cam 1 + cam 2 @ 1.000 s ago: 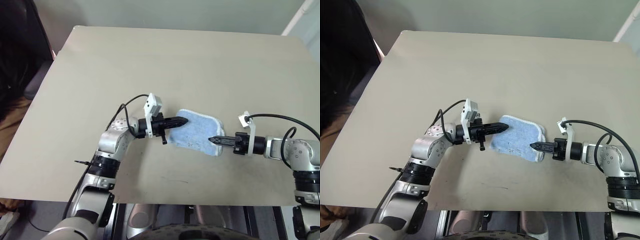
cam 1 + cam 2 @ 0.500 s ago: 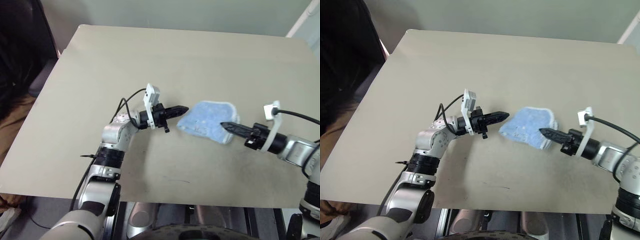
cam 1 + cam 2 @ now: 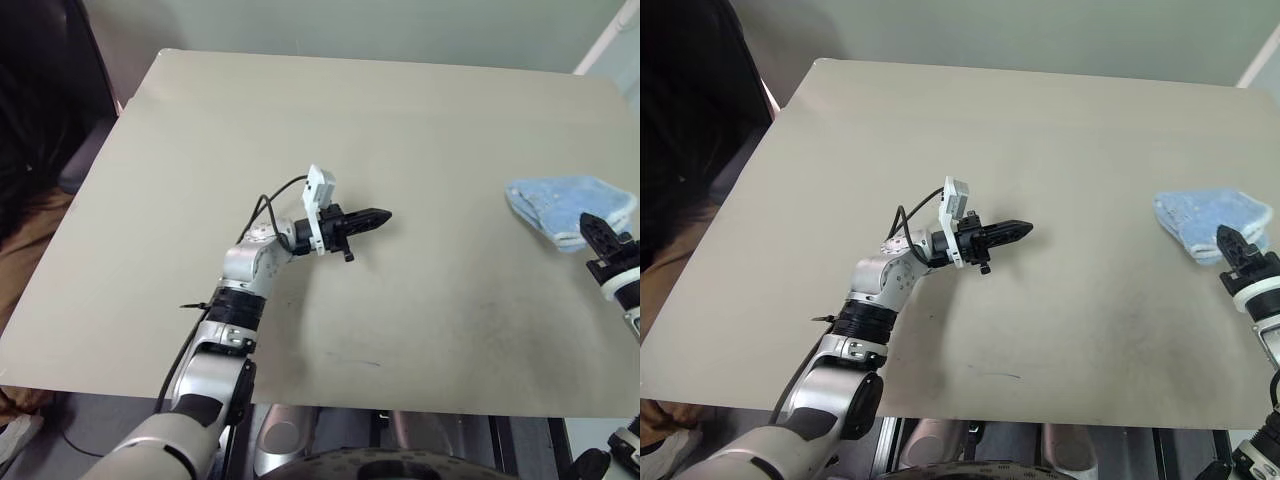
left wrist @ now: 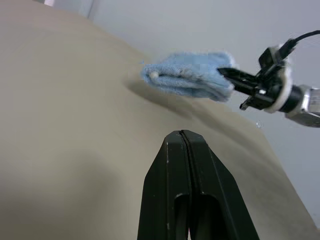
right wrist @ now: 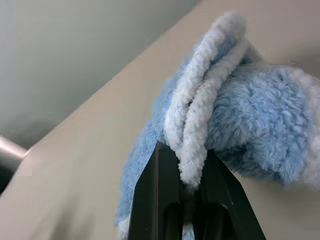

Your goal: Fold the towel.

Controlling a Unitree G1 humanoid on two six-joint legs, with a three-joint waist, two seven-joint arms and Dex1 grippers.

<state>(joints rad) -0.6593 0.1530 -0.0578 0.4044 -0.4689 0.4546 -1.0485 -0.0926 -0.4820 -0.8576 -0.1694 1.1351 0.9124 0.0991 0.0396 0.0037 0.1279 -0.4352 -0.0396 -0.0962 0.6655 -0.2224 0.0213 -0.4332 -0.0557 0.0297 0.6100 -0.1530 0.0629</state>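
Towel at table edge, right claw clamped

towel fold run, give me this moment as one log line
towel: folded, lifted near table right edge | right gripper: shut on towel | left gripper: shut, empty

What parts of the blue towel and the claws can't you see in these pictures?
- The towel's underside: facing down, out of sight in both eye views.
- The towel's pinched edge: in the right wrist view, the right claw and the bunched folds cover it.
- The right arm: cut off by the picture's edge in both eye views.
- The loop tag: too small to make out in the left wrist view.
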